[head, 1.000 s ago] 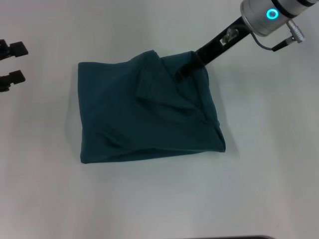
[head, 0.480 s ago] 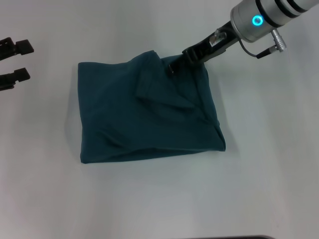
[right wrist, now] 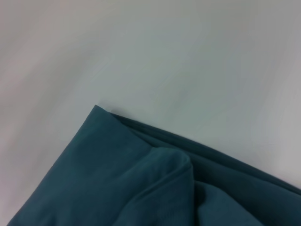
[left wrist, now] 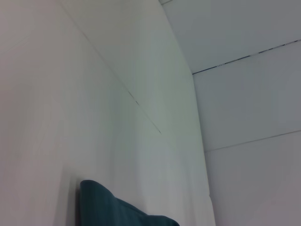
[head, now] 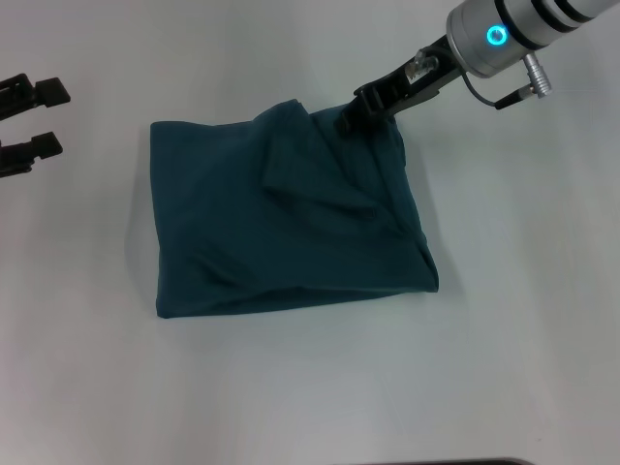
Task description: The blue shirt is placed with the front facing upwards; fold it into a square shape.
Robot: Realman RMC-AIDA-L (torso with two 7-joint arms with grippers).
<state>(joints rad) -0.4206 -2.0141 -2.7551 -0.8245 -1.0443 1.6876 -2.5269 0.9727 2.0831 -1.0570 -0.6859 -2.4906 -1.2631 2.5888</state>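
The blue shirt lies on the white table as a folded, roughly square bundle, plain side up, with a loose flap and creases near its far right corner. No lettering shows. My right gripper is at the shirt's far right edge, just above the fabric. The right wrist view shows a folded corner of the shirt up close. My left gripper is open and empty, parked to the left of the shirt and apart from it. The left wrist view shows one corner of the shirt.
The white table extends on all sides of the shirt. A dark edge runs along the near side of the table. A cable hangs from the right wrist.
My right gripper has pulled back from the flap on the shirt toward the far right edge. The shirt has kept its shape. The left gripper has barely moved.
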